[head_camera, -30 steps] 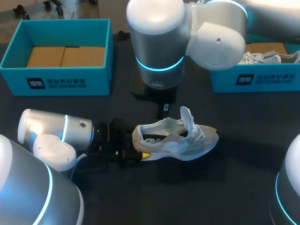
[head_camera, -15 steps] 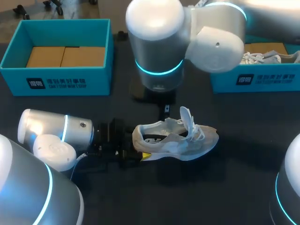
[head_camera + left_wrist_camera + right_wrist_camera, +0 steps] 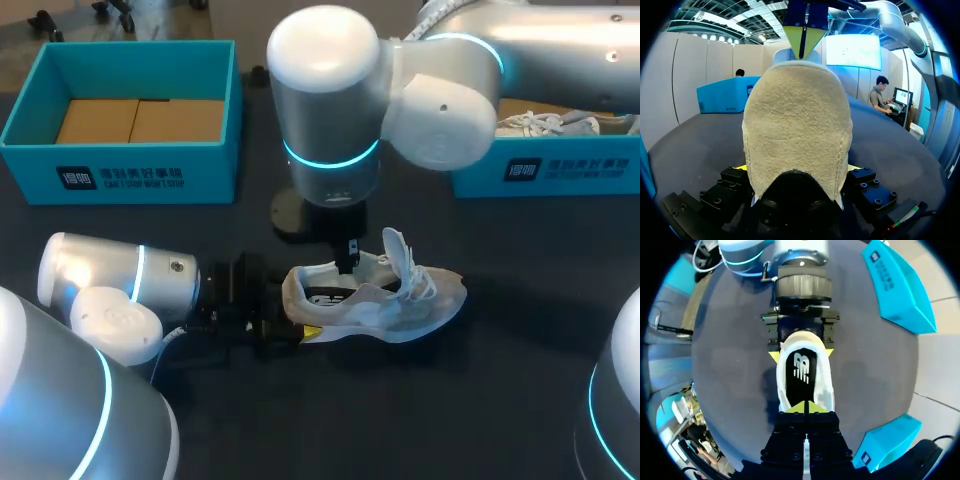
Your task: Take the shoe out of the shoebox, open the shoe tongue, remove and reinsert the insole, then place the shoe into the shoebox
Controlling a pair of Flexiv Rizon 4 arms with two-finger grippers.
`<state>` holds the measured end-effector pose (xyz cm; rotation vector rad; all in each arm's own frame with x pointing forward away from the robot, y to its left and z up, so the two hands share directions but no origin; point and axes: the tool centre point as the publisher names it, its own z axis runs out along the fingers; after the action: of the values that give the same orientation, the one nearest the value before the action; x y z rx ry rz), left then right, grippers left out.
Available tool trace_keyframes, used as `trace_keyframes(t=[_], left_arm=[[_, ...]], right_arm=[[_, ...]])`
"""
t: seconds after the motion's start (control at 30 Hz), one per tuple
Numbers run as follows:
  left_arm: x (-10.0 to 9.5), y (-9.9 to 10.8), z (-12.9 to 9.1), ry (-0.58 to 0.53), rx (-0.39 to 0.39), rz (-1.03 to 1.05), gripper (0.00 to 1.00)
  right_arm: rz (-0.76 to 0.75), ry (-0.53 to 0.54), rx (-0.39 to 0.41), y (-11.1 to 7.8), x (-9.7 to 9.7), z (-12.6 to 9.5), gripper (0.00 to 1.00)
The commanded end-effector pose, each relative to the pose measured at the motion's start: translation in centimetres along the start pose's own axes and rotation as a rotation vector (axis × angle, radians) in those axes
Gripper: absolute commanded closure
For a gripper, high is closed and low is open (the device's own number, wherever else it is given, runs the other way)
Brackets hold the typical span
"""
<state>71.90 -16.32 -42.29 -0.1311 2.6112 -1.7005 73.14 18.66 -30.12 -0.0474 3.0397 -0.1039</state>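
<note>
Across the head view, out on the dark counter between two teal shoeboxes: white-and-grey sneaker upright on its sole, tongue flipped up, black insole showing in the opening. Left fingers clamped on the heel from both sides; right fingers hanging point-down just over the opening, on the heel side of the tongue. Left shoebox open, only brown cardboard showing inside; right shoebox holding a second sneaker. Through the left wrist view, little beyond the suede heel filling the space ahead, and above it the right fingers, yellow tips pressed together with nothing between them. Through the right wrist view, looking straight down: right fingers closed on each other over the sneaker's throat, insole bare beneath, left fingers pinching the heel from two sides beyond. Judged from all that: taking out of the box and opening of the tongue done, insole removal the step in hand, nothing yet gripped. Next, by the look of it: part the right fingers, lower them into the opening, slip one under the insole's heel edge, pinch and peel upward, keeping the heel braced against lifting.
</note>
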Motion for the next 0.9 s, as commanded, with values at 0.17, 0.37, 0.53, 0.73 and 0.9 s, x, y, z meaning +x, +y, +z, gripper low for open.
trace_keyframes(t=[0.17, 0.37, 0.53, 0.73, 0.9], left_arm=[[-0.1, 0.0, 0.0, 0.001, -0.003, 0.000, 1.00], [-0.1, 0.0, 0.0, 0.001, -0.003, 0.000, 1.00], [-0.1, 0.0, 0.0, 0.001, -0.003, 0.000, 1.00], [-0.1, 0.0, 0.0, 0.001, -0.003, 0.000, 1.00], [-0.1, 0.0, 0.0, 0.001, -0.003, 0.000, 1.00]], right_arm=[[0.006, 0.050, -0.041, 0.4, -0.1, 3.7, 1.00], [-0.017, 0.104, -0.014, 0.3, 0.9, 4.5, 1.00], [-0.019, 0.127, -0.008, 0.0, 1.9, 4.5, 1.00], [-0.011, 0.154, -0.006, -0.1, 2.3, 4.8, 1.00], [0.020, 0.124, -0.022, -0.1, 1.5, 6.4, 1.00]])
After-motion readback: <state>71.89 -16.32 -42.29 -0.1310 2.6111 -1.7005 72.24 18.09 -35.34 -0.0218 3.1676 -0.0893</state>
